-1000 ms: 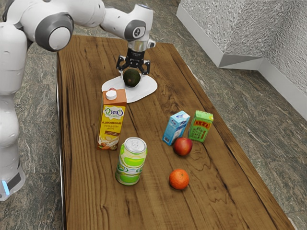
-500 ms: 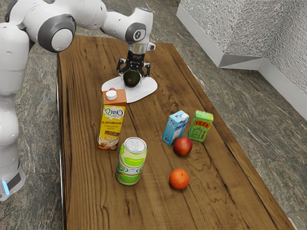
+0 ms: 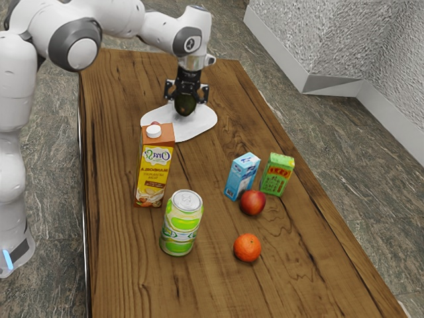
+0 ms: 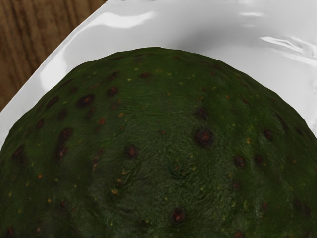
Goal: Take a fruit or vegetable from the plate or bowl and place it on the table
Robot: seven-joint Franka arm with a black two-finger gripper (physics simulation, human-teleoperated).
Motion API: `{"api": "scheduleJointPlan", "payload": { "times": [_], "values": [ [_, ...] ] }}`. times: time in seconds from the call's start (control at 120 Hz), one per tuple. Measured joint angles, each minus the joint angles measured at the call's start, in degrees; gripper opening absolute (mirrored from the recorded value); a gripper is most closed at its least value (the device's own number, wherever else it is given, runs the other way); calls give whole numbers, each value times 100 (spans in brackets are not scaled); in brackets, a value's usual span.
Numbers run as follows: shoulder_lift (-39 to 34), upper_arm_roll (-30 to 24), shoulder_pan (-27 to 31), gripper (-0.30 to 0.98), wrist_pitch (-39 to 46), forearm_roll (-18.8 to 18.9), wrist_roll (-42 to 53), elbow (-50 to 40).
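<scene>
My gripper [image 3: 186, 102] is shut on a dark green avocado [image 3: 185, 106], one finger on each side of it, over the white plate [image 3: 204, 121] at the table's far end. The avocado seems slightly raised above the plate, though its underside is hard to judge. In the wrist view the speckled avocado [image 4: 158, 144] is large and close, with the glossy plate [image 4: 198, 25] behind it. Part of a reddish round thing [image 3: 156, 123] peeks out on the plate behind the carton. The wooden table [image 3: 212, 285] extends toward the camera.
A tall yellow-brown carton [image 3: 154, 169] stands at the plate's near edge. Nearer the camera are a green-white can [image 3: 181, 223] and an orange [image 3: 247, 247]. A blue carton [image 3: 242, 177], a red apple [image 3: 252, 203] and a green carton [image 3: 277, 175] cluster toward the exterior view's right.
Since the half-second-old picture, the gripper and avocado have moved up slightly and a little toward the exterior view's right. The avocado's tilt has changed. The other objects have stayed put.
</scene>
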Motion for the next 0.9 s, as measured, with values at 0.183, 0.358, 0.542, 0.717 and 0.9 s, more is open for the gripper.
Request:
{"api": "scheduleJointPlan", "payload": {
  "times": [0.183, 0.358, 0.542, 0.717, 0.9],
  "values": [
    [-282, 20, -11, 41, -11, 247, -58, 224],
    [-704, 202, 53, 41, -73, 499, -90, 268],
    [-880, 307, 542, 41, -257, 602, -82, 269],
    [-912, 582, 1008, 40, -371, 618, 6, 269],
    [-921, 609, 1285, 54, -430, 562, 99, 274]
  ]
}}
